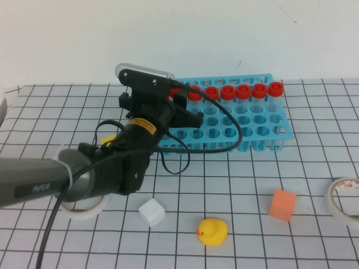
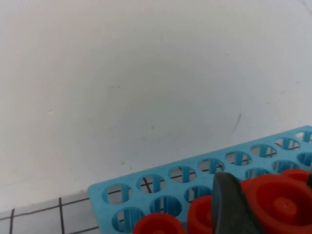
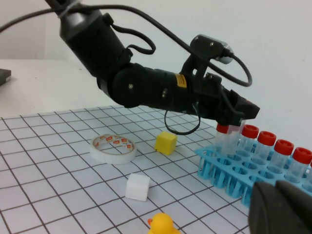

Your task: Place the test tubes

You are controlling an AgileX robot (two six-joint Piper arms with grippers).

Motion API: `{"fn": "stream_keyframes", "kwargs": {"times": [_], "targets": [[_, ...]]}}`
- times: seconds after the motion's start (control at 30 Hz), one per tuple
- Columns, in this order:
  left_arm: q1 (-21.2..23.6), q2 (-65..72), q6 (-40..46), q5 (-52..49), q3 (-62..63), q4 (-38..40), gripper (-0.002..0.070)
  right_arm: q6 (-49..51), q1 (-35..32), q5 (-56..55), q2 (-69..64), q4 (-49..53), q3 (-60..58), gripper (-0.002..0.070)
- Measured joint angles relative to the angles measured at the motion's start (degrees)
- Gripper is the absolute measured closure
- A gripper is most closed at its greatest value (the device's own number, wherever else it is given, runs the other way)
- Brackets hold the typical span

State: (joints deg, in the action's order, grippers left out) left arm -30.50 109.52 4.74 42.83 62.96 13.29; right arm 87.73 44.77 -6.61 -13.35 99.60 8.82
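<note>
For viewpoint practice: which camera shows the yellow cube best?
Right wrist view: yellow cube whole. High view: mostly behind left arm. Left wrist view: absent; left gripper at the rack; right gripper shut, outside high view.

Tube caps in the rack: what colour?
Red caps, clearest in the high view; the rack itself is blue.

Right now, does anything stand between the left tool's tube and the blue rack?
Nothing visible does. The left tool holds the red-capped tube at the left end of the blue rack, in front of the other tubes. The right tool, shut, sits off to the right.
</note>
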Motion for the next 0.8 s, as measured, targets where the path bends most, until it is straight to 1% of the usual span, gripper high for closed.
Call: {"fn": "stream_keyframes", "kwargs": {"times": [0.17,0.4,0.8], "targets": [[0.9,1.7,-2.1,-1.5,2.5,0.0,0.0414,0.0,0.0,0.0,0.0,0.0,0.0,0.0678],[1.0,3.0,-3.5,-1.9,4.7,-4.0,0.0414,0.0,0.0,0.0,0.0,0.0,0.0,0.0678],[1.0,3.6,-3.7,-2.0,5.1,-4.1,0.0414,0.0,0.0,0.0,0.0,0.0,0.0,0.0678]]}}
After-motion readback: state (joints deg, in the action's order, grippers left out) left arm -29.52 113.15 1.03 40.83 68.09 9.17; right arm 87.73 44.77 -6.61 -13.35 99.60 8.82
